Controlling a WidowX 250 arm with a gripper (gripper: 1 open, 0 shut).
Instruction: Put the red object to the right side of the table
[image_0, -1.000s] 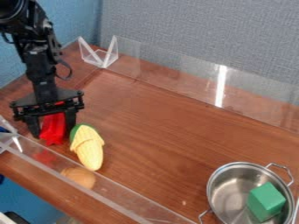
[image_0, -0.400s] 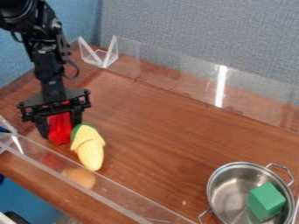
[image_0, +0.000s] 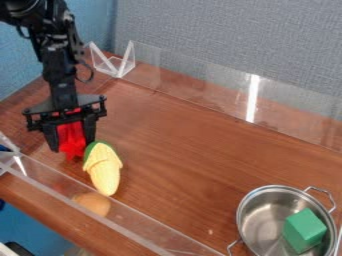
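The red object (image_0: 68, 143) is a bright red block standing on end at the left side of the table (image_0: 187, 130), just behind the yellow corn cob (image_0: 100, 168). My black gripper (image_0: 70, 134) comes straight down over it, with one finger on each side of the block. The jaws are closed in against its sides. The block's lower end is at or just above the wood surface; I cannot tell which.
A steel pot (image_0: 267, 215) holding a green cube (image_0: 305, 232) sits at the front right corner. Low clear acrylic walls (image_0: 254, 95) edge the table, with a clear angled stand (image_0: 114, 62) at the back left. Bare wood lies between the corn and the pot.
The gripper has shifted slightly right and up along with the red block, and its jaws have narrowed onto it. The corn has shifted slightly right; pot and cube have not moved.
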